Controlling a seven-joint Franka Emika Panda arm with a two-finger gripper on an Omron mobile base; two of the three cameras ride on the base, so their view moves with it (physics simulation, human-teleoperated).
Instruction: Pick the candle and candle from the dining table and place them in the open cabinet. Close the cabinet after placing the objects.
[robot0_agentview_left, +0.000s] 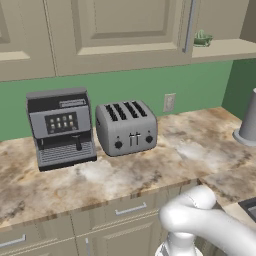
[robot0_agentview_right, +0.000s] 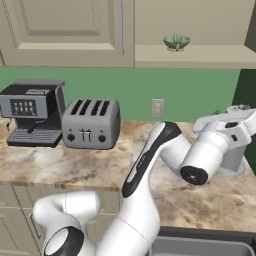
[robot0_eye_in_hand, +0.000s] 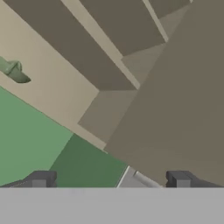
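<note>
The candles and the dining table are out of view. The cabinet (robot0_agentview_right: 190, 56) stands open at the upper right, with a pale shelf (robot0_agentview_left: 225, 48) showing. Its door (robot0_agentview_left: 248, 20) is swung out at the far right. In the hand view my gripper (robot0_eye_in_hand: 109, 181) is open with nothing between its fingertips (robot0_eye_in_hand: 40, 179). It looks up at the cabinet shelf (robot0_eye_in_hand: 52, 83) and the brown face of the open door (robot0_eye_in_hand: 183, 100). My arm's wrist (robot0_agentview_right: 227, 127) hangs over the right end of the counter, below the open cabinet.
A green bowl (robot0_agentview_right: 176, 42) sits on the cabinet shelf. A coffee machine (robot0_agentview_left: 61, 127) and a toaster (robot0_agentview_left: 126, 127) stand on the marble counter (robot0_agentview_left: 190, 150). A grey cone-shaped appliance (robot0_agentview_left: 247, 122) stands at the right end. A sink (robot0_agentview_right: 200, 245) lies near my base.
</note>
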